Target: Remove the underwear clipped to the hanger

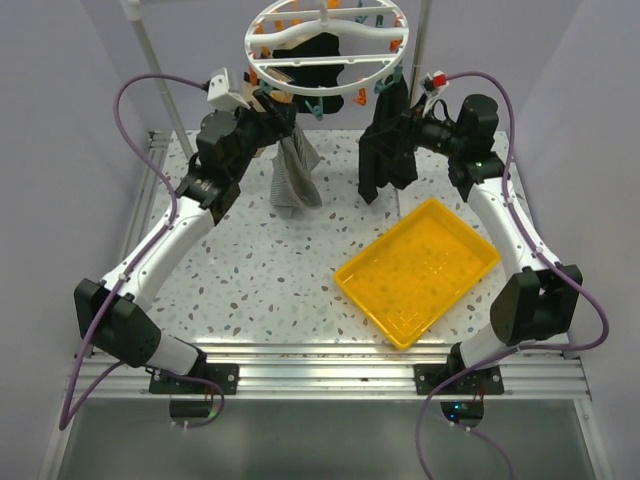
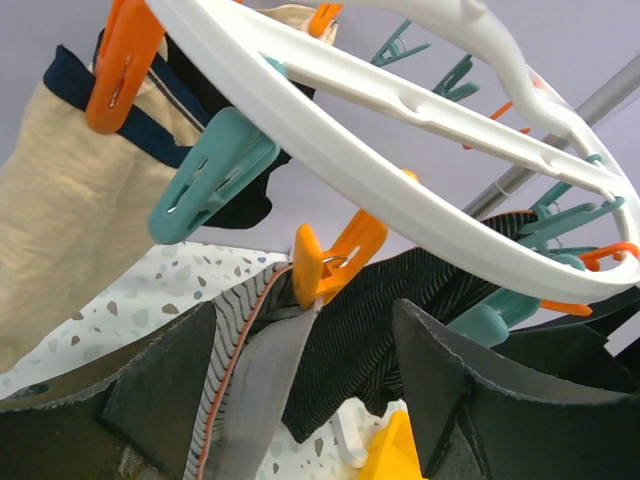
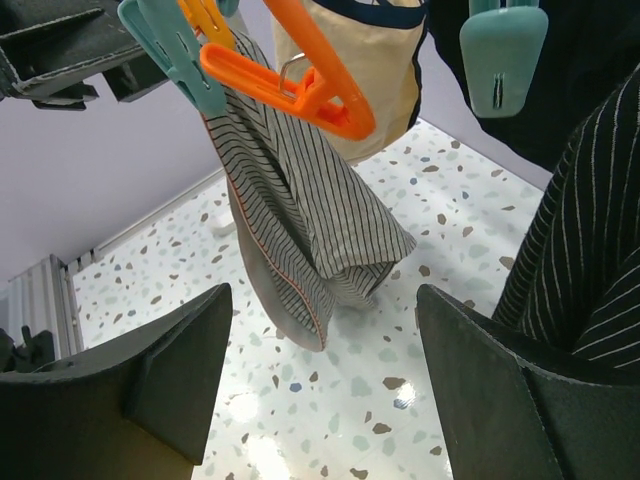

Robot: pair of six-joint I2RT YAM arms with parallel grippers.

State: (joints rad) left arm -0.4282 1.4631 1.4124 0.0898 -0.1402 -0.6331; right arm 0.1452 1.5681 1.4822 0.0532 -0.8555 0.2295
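The white hanger hangs at the back, with orange and teal pegs. A grey-and-white striped underwear hangs from an orange peg, and a black pinstriped underwear hangs at the right. More black fabric hangs inside the ring, and a beige underwear is clipped beside it. My left gripper is open just under the orange peg, and the striped fabric hangs between its fingers. My right gripper is open and empty, with the striped underwear ahead and the pinstriped underwear at its right.
A yellow tray lies on the speckled table at the front right. Two white upright poles stand behind the arms and carry the hanger. Purple cables loop beside both arms.
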